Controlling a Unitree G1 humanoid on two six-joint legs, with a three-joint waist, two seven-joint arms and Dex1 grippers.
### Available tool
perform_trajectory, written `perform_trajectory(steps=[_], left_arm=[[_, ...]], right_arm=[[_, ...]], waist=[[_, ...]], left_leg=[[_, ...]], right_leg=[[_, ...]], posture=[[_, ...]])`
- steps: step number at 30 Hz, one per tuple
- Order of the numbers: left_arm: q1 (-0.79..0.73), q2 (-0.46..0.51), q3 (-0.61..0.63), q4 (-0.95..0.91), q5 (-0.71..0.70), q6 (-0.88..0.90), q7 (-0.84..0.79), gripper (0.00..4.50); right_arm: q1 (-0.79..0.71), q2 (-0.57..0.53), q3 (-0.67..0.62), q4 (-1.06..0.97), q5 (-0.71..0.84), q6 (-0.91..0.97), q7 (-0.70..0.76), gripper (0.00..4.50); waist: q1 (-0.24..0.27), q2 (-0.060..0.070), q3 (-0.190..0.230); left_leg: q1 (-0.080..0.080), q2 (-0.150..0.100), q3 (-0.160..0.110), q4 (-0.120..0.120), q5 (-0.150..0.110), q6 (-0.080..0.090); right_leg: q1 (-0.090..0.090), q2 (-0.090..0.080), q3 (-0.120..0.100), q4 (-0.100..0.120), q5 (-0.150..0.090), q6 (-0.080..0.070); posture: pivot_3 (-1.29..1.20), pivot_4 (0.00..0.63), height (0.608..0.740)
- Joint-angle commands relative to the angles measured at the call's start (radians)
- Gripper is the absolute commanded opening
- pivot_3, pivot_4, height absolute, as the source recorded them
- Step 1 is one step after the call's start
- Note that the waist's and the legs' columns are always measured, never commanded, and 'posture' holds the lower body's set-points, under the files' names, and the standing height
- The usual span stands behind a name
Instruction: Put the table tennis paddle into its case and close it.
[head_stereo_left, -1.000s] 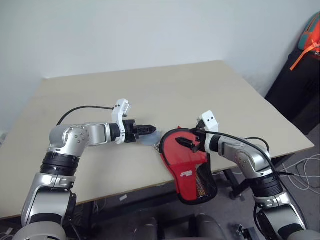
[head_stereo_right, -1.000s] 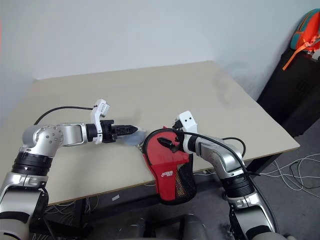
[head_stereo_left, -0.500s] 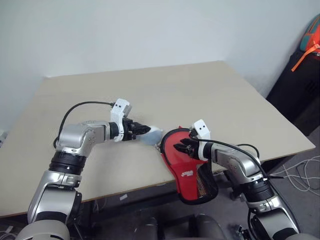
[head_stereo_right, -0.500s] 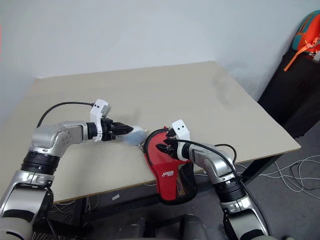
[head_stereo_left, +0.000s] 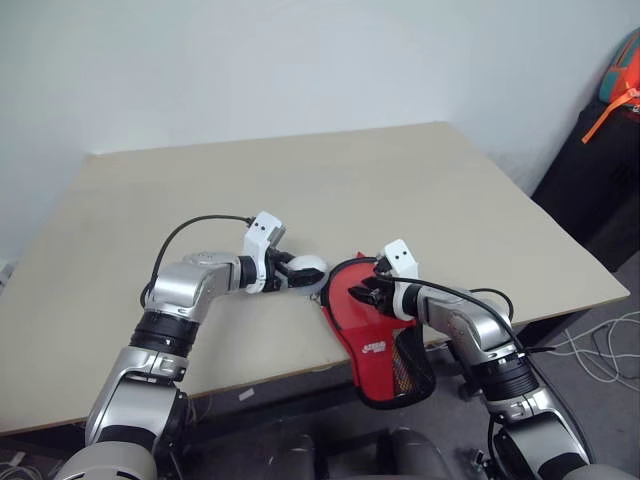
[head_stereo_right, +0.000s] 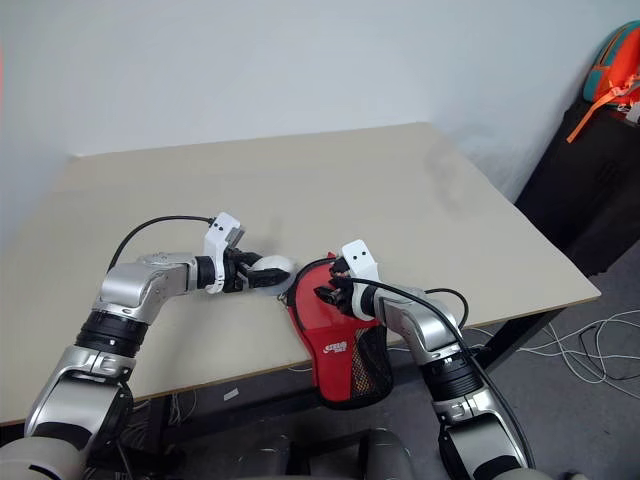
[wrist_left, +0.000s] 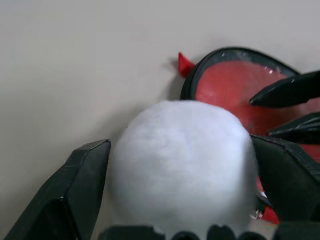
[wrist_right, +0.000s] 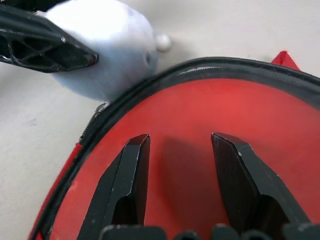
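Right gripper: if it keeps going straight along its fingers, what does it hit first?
Most likely the case: the right gripper has its fingers spread just over the red face, with nothing between them. Contact can't be judged.

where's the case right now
The case lies red side up at the table's near edge, its narrow end overhanging, under the right gripper, beside the left gripper.

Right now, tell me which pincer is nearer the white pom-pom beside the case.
Left. The left pincer straddles the white pom-pom; the right pincer sits over the red case next to it.
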Motion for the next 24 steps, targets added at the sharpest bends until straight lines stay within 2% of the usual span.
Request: perform_trajectory(steps=[1, 12, 14, 17, 19, 20, 21, 24], left_arm=[[-0.02, 0.002, -0.004, 0.038, 0.055, -0.019, -0.003, 4.49], [-0.094, -0.095, 0.011, 0.183, 0.153, -0.108, 0.017, 4.49], [-0.122, -0.123, 0.035, 0.213, 0.147, -0.104, 0.03, 4.5], [-0.146, -0.143, 0.046, 0.24, 0.157, -0.12, 0.03, 3.94], [-0.157, -0.149, 0.049, 0.252, 0.161, -0.125, 0.024, 3.26], [-0.161, -0.15, 0.044, 0.259, 0.171, -0.136, 0.023, 2.91], [-0.169, -0.155, 0.044, 0.275, 0.178, -0.143, 0.03, 2.75], [-0.208, -0.173, 0.048, 0.334, 0.197, -0.167, 0.047, 2.75]], right_arm=[[-0.014, 0.005, -0.016, -0.025, -0.006, -0.007, -0.001, 2.1], [-0.006, -0.028, 0.052, -0.01, -0.045, 0.06, 0.026, 2.1], [0.002, -0.039, 0.078, -0.009, -0.064, 0.057, 0.031, 1.73], [0.011, -0.05, 0.1, -0.03, -0.062, 0.065, 0.052, 0.89], [0.012, -0.046, 0.095, -0.031, -0.065, 0.072, 0.043, 0.13], [0.012, -0.046, 0.095, -0.028, -0.068, 0.072, 0.042, 0.0], [0.013, -0.048, 0.097, -0.026, -0.072, 0.076, 0.042, 0.0], [0.019, -0.062, 0.124, -0.024, -0.088, 0.091, 0.051, 0.0]], waist=[[0.0, 0.0, 0.0], [0.0, -0.001, -0.001], [0.001, -0.002, -0.001], [0.0, -0.003, -0.002], [0.0, -0.003, -0.002], [0.0, -0.003, -0.002], [0.0, -0.004, -0.002], [0.001, -0.004, -0.002]], left_leg=[[0.0, 0.0, 0.0, 0.0, 0.0, 0.0], [0.0, 0.0, -0.002, 0.002, 0.0, 0.001], [0.0, 0.0, -0.003, 0.002, 0.0, 0.001], [0.0, 0.0, -0.003, 0.003, -0.001, 0.001], [0.001, 0.0, -0.004, 0.003, -0.001, 0.002], [0.001, 0.001, -0.004, 0.003, -0.001, 0.002], [0.001, 0.001, -0.004, 0.003, -0.001, 0.002], [0.001, 0.001, -0.004, 0.004, -0.001, 0.002]], right_leg=[[0.0, 0.0, 0.0, 0.0, 0.0, 0.0], [0.002, 0.0, -0.002, 0.0, 0.0, 0.0], [0.002, 0.0, -0.002, 0.0, 0.0, 0.0], [0.003, 0.0, -0.003, 0.0, 0.0, 0.0], [0.003, 0.0, -0.003, 0.0, 0.0, 0.0], [0.003, 0.0, -0.003, 0.0, 0.0, 0.0], [0.003, 0.0, -0.003, 0.0, 0.0, 0.0], [0.005, 0.0, -0.004, 0.0, 0.0, 0.0]], posture=[[0.0, 0.0, 0.724], [0.0, 0.0, 0.724], [0.0, 0.0, 0.724], [0.0, 0.0, 0.724], [0.0, 0.0, 0.724], [0.0, 0.0, 0.724], [0.0, 0.0, 0.724], [0.0, 0.0, 0.724]])
